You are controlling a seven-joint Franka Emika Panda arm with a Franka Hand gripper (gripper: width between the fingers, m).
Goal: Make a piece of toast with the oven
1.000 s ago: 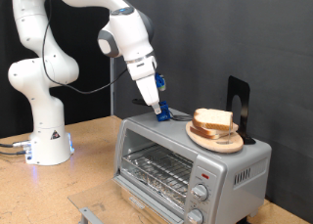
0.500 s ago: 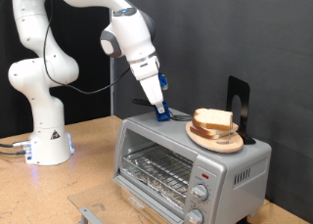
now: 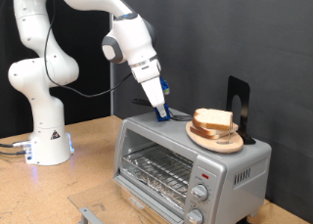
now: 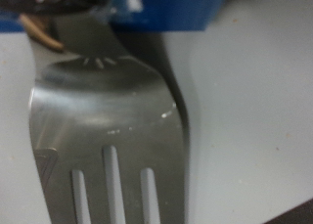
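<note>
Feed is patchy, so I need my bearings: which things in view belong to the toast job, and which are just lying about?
Job:
- two pale square bread slices with tan crust, on round wooden plate
- silver-grey toaster oven, door open
- gripper, low over the oven top
- slotted metal spatula, close before the wrist camera

Lying about:
- black upright stand behind plate
- wooden table

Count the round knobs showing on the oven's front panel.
2. One knob sits below the oven's top edge, another beneath it; more may be cut off below.

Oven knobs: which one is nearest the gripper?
The upper knob, whole in the exterior view; the lower knob is cut by the bottom edge. The gripper is at the oven top.
</note>
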